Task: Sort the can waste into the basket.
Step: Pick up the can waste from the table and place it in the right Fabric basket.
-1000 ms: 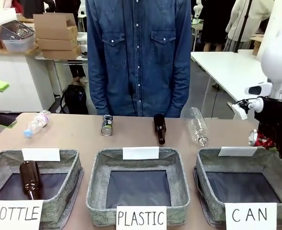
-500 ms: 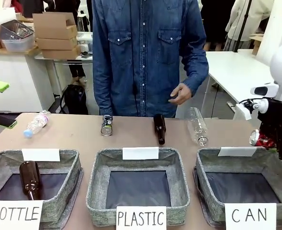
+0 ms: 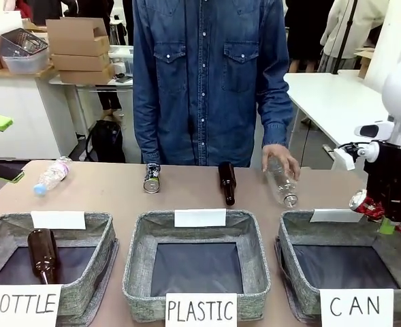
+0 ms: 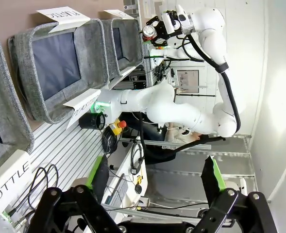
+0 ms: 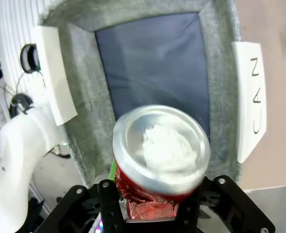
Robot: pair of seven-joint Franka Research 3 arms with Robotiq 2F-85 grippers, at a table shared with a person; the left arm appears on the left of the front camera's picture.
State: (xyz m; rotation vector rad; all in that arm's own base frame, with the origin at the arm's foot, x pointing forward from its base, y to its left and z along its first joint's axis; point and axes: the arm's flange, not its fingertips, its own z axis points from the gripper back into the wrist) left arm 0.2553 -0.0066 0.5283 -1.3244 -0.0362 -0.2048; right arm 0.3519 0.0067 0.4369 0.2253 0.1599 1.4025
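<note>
The right gripper [image 3: 389,219] hangs over the far right corner of the grey woven-fabric basket with the white "CAN" card [image 3: 289,255], which sits at about 4 o'clock on the worktop [image 3: 111,191] in the front view. Between its jaws is the dented red metal drink can [image 3: 362,203], tilted, its silver end pointing toward 9 o'clock. In the right wrist view that silver end [image 5: 159,145] faces the camera, with the basket's dark bottom directly beneath it. The jaws flank the can's crumpled body. Whether they pinch it or merely stand beside it cannot be told.

The left gripper [image 4: 155,177] has its jaws spread wide with nothing between them.

The second piece of can waste, a small dark blue-black can with silver ends [image 3: 152,178], appears to lie on its side at about 11 o'clock, near the far edge and well apart from the basket. A person's hand [image 3: 280,158] rests on a clear plastic bottle [image 3: 283,185] at 1 o'clock.

Both cans are probably empty and therefore very light. Their thin walls would buckle under a hard squeeze, and the smooth, round skin invites slipping or rolling. The best hold is likely a moderate one across the mid-body, clear of the rims.
</note>
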